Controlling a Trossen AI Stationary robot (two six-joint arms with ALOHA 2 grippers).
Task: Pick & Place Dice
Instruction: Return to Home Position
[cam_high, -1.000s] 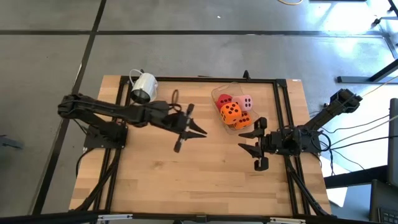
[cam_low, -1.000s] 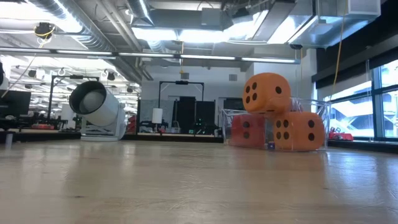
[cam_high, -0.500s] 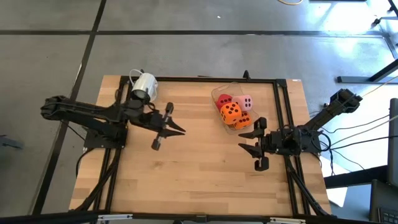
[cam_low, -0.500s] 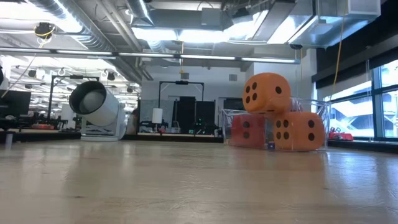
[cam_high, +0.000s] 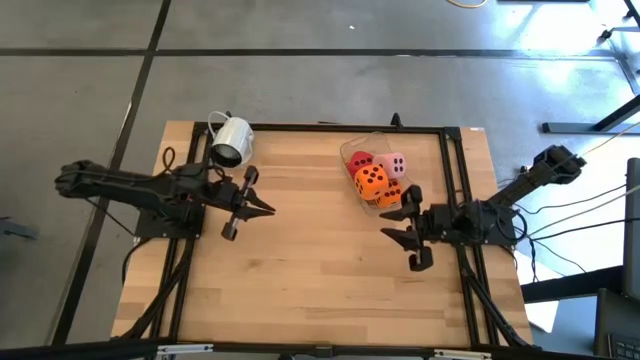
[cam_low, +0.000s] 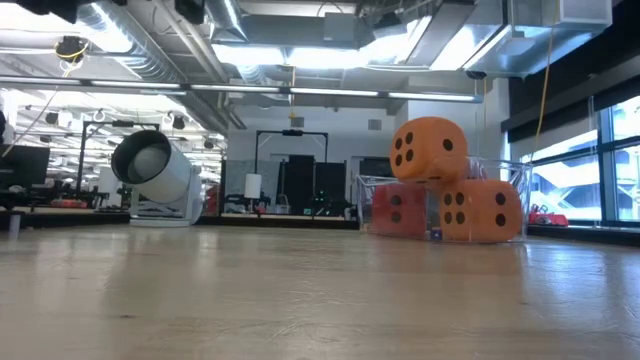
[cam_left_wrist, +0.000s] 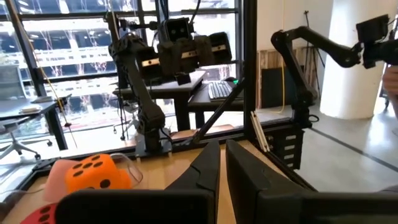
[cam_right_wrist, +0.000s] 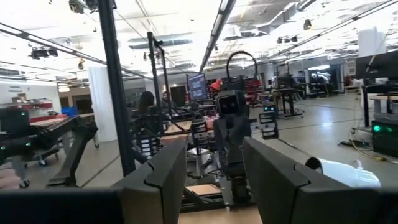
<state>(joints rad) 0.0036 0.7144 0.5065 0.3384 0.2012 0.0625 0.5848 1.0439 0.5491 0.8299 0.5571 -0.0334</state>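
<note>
Several dice lie in a clear container (cam_high: 352, 152) at the table's far right: a pink die (cam_high: 396, 164), a red die (cam_high: 360, 161) and two orange dice. One orange die (cam_low: 428, 150) sits on top of the red die (cam_low: 397, 210) and the other orange die (cam_low: 481, 210). My left gripper (cam_high: 264, 210) hovers shut over the table's left half, pointing toward the dice, and holds nothing. My right gripper (cam_high: 384, 223) hovers open just nearer than the container, with nothing between its fingers.
A white mug (cam_high: 230, 141) lies on its side at the far left of the table, its opening toward the near edge. Black frame rails (cam_high: 452, 180) run along the table's edges. Bare wood (cam_high: 320, 270) spans the middle and near side.
My left gripper has drawn back from the table's middle toward the left edge, staying level with its fingers pointing toward the dice. The dice and the mug have not moved.
</note>
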